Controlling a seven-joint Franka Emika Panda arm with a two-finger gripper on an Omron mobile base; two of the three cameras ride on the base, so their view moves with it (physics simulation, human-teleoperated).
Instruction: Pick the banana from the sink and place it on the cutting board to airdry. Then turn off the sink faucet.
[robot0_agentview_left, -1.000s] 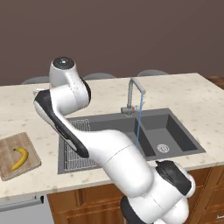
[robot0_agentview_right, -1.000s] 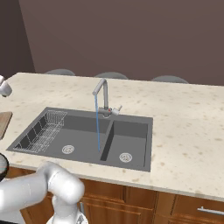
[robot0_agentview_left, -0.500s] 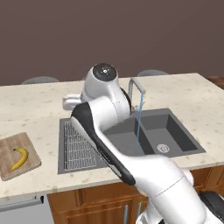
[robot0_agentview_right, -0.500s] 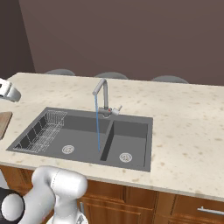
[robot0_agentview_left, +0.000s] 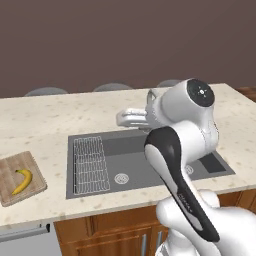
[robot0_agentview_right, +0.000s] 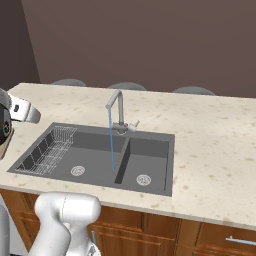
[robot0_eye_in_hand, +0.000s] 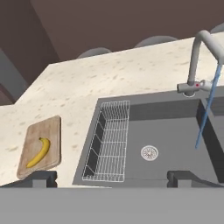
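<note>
Banana (robot0_eye_in_hand: 38, 152) lay on the cutting board (robot0_eye_in_hand: 31, 138) to airdry, far left of the wide, empty jaws of the gripper (robot0_eye_in_hand: 109, 177), while the sink faucet (robot0_eye_in_hand: 196, 57), up right, ran water into the sink (robot0_eye_in_hand: 175, 111).

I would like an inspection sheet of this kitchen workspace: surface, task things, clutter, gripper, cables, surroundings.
Surface: speckled beige counter around the sink.
Job's things: banana lies on the cutting board, left of the sink; sink faucet running, blue stream falls near the divider between the basins.
Clutter: white wire rack in the large basin.
Grippers: gripper open, empty, above the sink's near edge.
Cables: nothing seen.
Surroundings: dark brown wall, wooden cabinets below.
</note>
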